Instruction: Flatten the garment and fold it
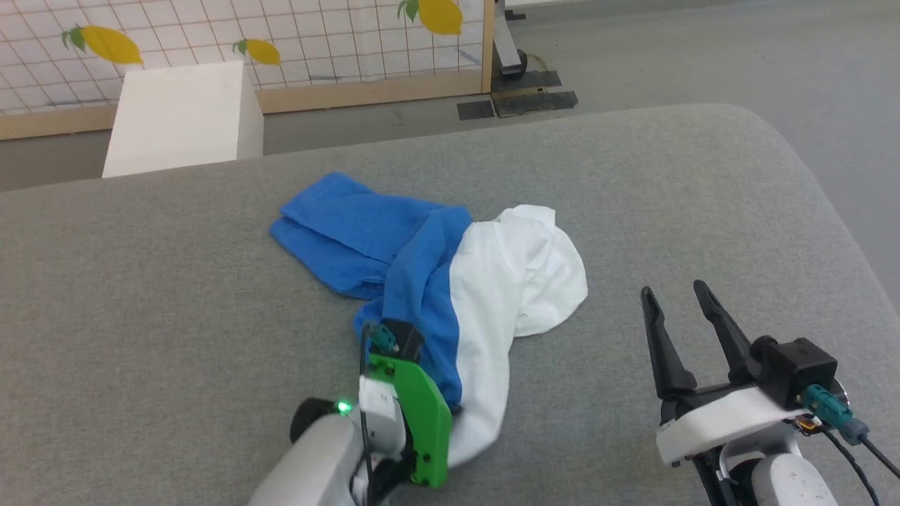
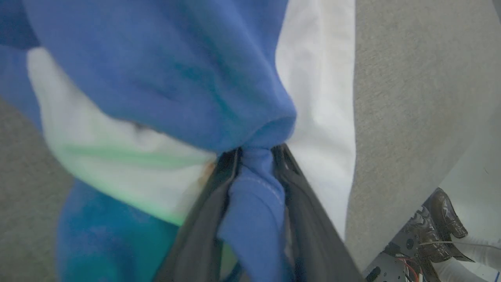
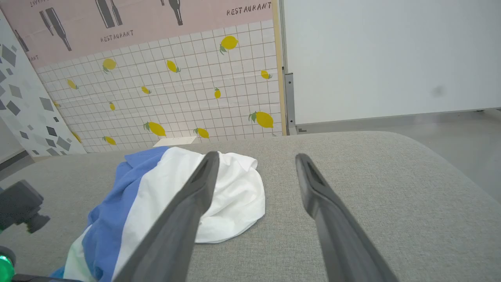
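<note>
Two grippers show in the head view. The left gripper (image 1: pixel 394 344) sits low centre, nose buried in the garment (image 1: pixel 436 295), which lies crumpled mid-frame on the grey desk (image 1: pixel 140 281), blue sleeves to the upper left, white body to the right. The right gripper (image 1: pixel 673 292) hovers lower right, jaws parted and empty, well apart from the cloth.

Left wrist view: the jaws are clamped narrow on a bunched blue fold at centre.

Right wrist view: jaws wide, white heap at lower left.

Best play, I'd say: hold a firm pinch, bring the right in on a white edge, then draw both apart low and slow so nothing bunches.
</note>
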### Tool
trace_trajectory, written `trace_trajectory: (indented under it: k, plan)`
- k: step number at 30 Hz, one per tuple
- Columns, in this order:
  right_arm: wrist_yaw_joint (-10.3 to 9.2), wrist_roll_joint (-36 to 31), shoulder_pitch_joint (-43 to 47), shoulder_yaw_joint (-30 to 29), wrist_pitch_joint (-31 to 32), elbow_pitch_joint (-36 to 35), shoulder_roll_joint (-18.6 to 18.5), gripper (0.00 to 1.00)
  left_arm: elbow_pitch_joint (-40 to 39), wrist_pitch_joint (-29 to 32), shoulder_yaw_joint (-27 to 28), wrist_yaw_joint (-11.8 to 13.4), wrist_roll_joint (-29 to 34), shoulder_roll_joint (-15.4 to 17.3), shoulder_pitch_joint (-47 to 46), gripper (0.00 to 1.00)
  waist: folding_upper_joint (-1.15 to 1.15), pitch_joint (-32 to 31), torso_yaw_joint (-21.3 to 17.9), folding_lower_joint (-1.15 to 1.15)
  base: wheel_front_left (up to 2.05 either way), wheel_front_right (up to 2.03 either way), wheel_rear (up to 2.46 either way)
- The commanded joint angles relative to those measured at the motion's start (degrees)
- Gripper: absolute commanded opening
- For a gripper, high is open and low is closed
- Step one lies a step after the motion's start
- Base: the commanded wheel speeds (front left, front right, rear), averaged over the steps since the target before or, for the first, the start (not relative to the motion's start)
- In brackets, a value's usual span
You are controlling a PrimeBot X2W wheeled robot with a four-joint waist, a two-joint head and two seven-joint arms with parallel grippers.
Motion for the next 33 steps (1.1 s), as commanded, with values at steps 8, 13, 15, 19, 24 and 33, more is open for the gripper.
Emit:
trace_trajectory:
  k: [8, 13, 15, 19, 24, 33]
  plan:
    - [-0.09, -0.16, 1.57, 0.11, 0.81, -0.55, -0.02, 1.0, -11.95, -8.81, 4.1, 2.89, -0.49, 1.99, 6.24, 1.0, 0.0, -1.92, 1.38, 0.0, 0.0, 0.0, 0.0]
    - [-0.09, -0.45, 1.9, -0.02, 1.02, -1.5, -0.02, 1.0, -21.77, -15.43, 7.32, 5.66, 2.27, 4.2, 6.55, 1.0, 0.0, -2.18, 1.49, 0.0, 0.0, 0.0, 0.0]
    - [-0.09, -0.39, 1.84, -0.01, 1.0, -1.89, -0.02, 1.0, -23.91, -18.61, 8.86, 6.9, 3.45, 4.46, 5.93, 1.0, 0.0, -1.72, 1.44, 0.0, 0.0, 0.0, 0.0]
    - [-0.09, -0.01, 1.3, 0.34, 0.84, -2.4, -0.02, 1.0, -22.45, -21.21, 10.17, 7.65, 4.37, 4.09, 2.87, 1.0, 0.0, 0.16, 0.97, 0.0, 0.0, 0.0, 0.0]
    - [-0.09, 0.54, -0.62, 0.89, 0.32, -2.76, -0.02, 1.0, -13.48, -21.9, 11.35, 7.79, 5.24, 3.23, -6.29, 1.0, 0.0, 4.47, -0.5, 0.0, 0.0, 0.0, 0.0]
    - [-0.09, 2.4, -4.43, 2.38, -2.07, -0.64, -0.02, 1.0, 3.51, -9.66, 9.4, 4.0, 2.59, 1.73, -19.44, 1.0, 0.0, 11.24, -3.87, 0.0, 0.0, 0.0, 0.0]
